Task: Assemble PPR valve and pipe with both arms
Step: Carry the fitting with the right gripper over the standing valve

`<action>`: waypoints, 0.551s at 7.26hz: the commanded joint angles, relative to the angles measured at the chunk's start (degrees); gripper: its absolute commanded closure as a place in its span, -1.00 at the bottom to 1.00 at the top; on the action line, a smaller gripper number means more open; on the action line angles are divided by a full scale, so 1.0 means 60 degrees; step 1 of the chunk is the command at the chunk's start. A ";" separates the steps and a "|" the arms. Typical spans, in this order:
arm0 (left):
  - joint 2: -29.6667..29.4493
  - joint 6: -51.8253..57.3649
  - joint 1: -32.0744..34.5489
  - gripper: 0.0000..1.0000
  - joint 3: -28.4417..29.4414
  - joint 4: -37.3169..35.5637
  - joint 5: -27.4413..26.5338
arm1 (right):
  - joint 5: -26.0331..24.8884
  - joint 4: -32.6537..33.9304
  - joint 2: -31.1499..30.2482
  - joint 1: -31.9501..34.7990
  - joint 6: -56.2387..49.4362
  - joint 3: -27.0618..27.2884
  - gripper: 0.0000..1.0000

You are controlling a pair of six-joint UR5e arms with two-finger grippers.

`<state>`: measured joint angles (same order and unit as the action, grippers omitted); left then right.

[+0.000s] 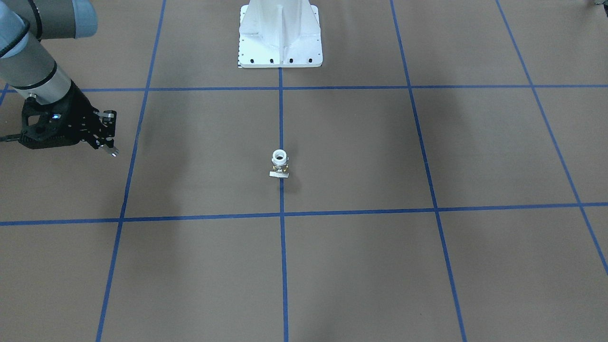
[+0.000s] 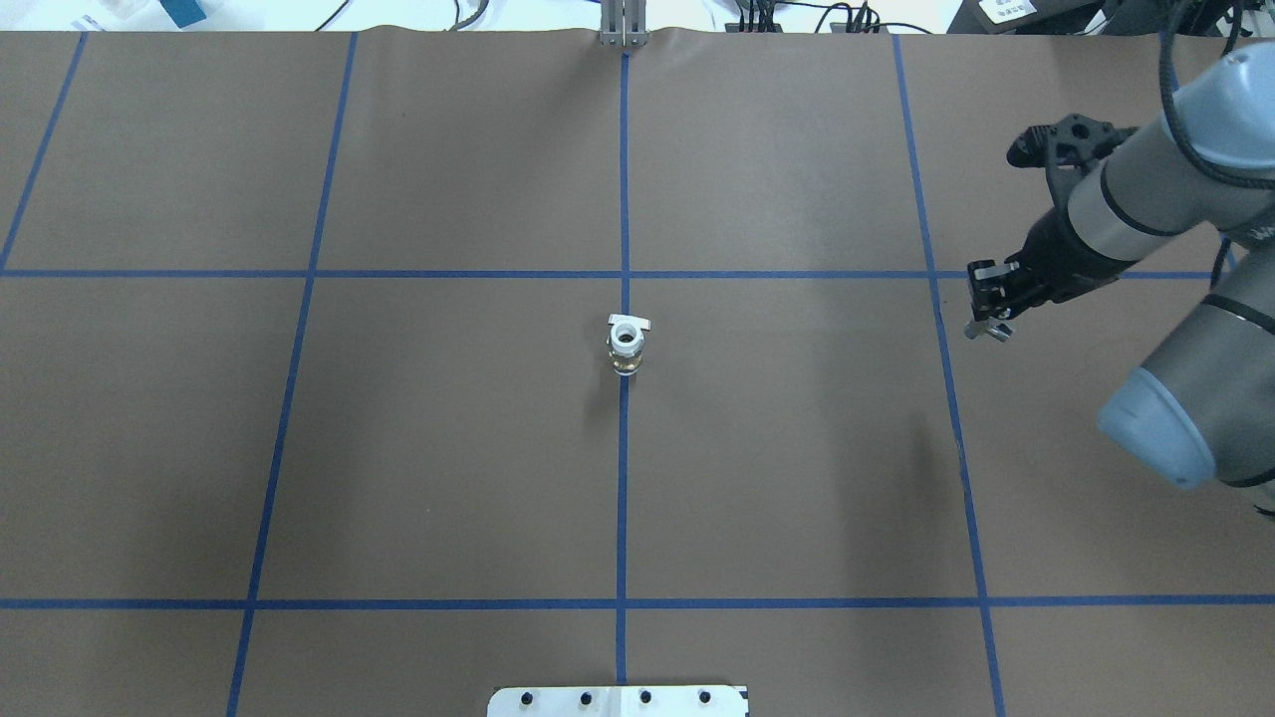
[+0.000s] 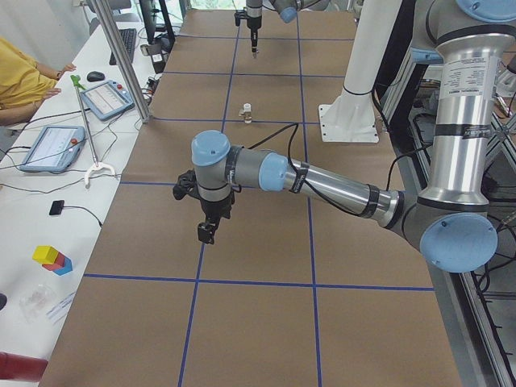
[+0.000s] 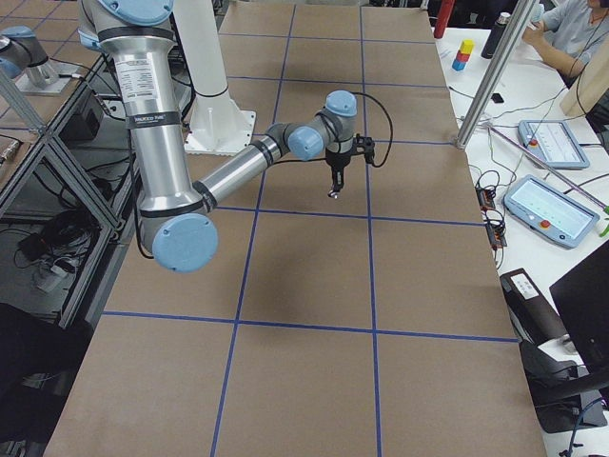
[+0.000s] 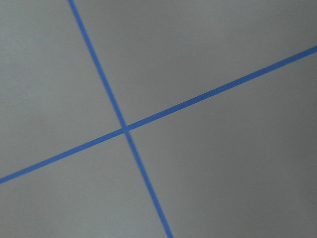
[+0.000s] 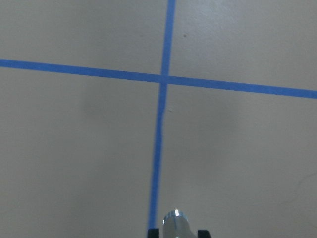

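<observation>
Brown paper table (image 1: pixel 361 152), blue tape grid (image 1: pixel 281 118).

Front-facing: PPR valve (image 1: pixel 280 164) stands alone at table centre on the middle tape line. Its long axis is vertical, white socket mouth up, pale tab on the side away from the robot. Probably set upright so the socket is open for a top-down insert. Right end effector (image 1: pixel 106 144) hangs well off to the side, pinching the pipe (image 1: pixel 113 152), which sticks out below the fingertips.

Overhead: right arm (image 2: pixel 1126 214) comes in at the table's right, well apart from the valve. Left arm isn't in frame.

Left side view: left end effector (image 3: pixel 208 230) hovers over bare table, pointing down. Can't tell if it's spread or pressed together.

Right side view: right end effector points down, so the pipe axis is near vertical, roughly parallel to the valve's. That suits insertion.

Left wrist: only a tape crossing.

Right wrist: chrome stub tip between the fingertips, aimed at the table over a tape line.
</observation>
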<state>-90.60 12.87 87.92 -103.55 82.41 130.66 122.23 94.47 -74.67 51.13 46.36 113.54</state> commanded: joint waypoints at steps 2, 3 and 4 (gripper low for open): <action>0.0406 -0.0006 0.0447 -0.99 0.0281 0.0064 0.0034 | -0.0039 0.0997 0.2858 -0.0858 0.2358 -0.0857 1.00; 0.0450 -0.0006 0.0535 -0.99 0.0252 0.0064 0.0107 | -0.0097 0.1128 0.3373 -0.1136 0.2990 -0.1020 1.00; 0.0654 -0.0006 0.0551 -0.99 0.0222 0.0079 0.0223 | -0.0271 0.1593 0.4234 -0.1414 0.3721 -0.1428 1.00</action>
<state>-87.82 12.83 90.83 -102.05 82.81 131.31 121.55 101.50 -55.31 44.80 63.05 107.64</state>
